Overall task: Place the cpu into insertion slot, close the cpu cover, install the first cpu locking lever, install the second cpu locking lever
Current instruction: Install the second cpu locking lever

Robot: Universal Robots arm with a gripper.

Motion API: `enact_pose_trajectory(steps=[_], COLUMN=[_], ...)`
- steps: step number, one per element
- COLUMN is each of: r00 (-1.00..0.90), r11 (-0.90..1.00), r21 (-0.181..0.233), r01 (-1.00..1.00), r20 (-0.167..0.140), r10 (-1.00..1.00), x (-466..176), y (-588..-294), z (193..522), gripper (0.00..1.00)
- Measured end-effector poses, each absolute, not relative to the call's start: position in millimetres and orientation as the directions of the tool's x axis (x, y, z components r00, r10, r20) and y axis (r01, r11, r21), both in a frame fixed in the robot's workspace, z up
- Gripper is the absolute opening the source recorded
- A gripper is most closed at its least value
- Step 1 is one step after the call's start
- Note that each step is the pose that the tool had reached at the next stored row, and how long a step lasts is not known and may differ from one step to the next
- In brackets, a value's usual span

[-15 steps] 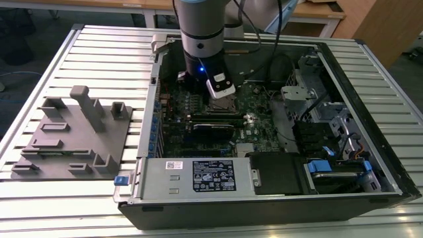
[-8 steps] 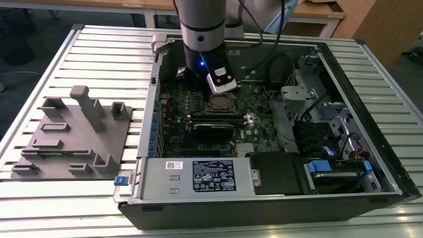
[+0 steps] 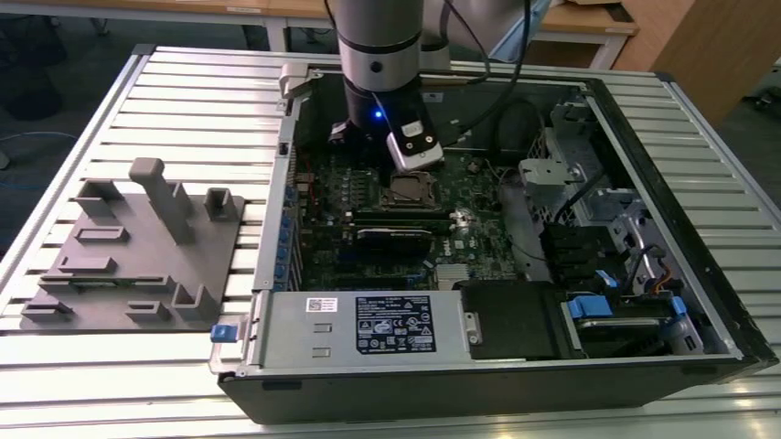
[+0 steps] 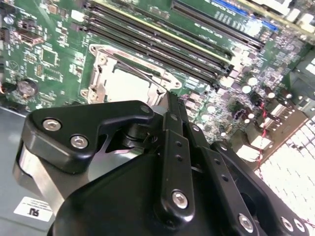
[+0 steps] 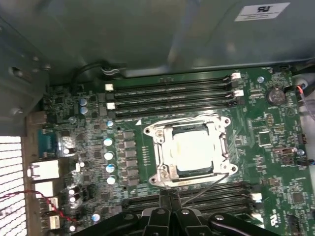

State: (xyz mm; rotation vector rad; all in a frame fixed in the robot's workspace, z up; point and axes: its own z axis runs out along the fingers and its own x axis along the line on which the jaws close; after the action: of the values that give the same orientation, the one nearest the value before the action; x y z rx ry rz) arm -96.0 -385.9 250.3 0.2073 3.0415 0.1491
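Note:
The cpu [image 5: 193, 147] lies in the insertion slot [image 5: 224, 121], its pale silver top showing through the window of the cpu cover [image 5: 160, 147], which lies flat over it. A thin wire locking lever [image 5: 206, 189] sticks out slantwise from one socket corner toward my gripper [image 5: 170, 199]. The gripper's black fingers are pressed together, with the tip close to that lever's free end. In the second wrist view the gripper [image 4: 170, 98] hangs at the socket's edge beside the lever [image 4: 142, 73] and the cpu [image 4: 129, 88]. In the exterior view the gripper [image 3: 411, 172] hovers just over the slot [image 3: 409, 194].
Long black memory slots [image 5: 172, 93] flank the socket on two sides. The case walls [image 3: 635, 155] and a drive cage [image 3: 550, 178] close in around the board. The power supply [image 3: 366, 325] sits at the front. A grey fixture [image 3: 134, 247] stands on the exterior view's left.

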Motion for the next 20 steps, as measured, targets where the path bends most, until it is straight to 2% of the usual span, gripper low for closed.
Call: enact_pose_trajectory(steps=[20], r00=[-0.987], r11=[0.988], r21=[0.085], r01=[0.132], r20=[-0.082], r10=[0.139], x=[-82.3], y=[-387.4], z=[240.5], gripper=[0.10])
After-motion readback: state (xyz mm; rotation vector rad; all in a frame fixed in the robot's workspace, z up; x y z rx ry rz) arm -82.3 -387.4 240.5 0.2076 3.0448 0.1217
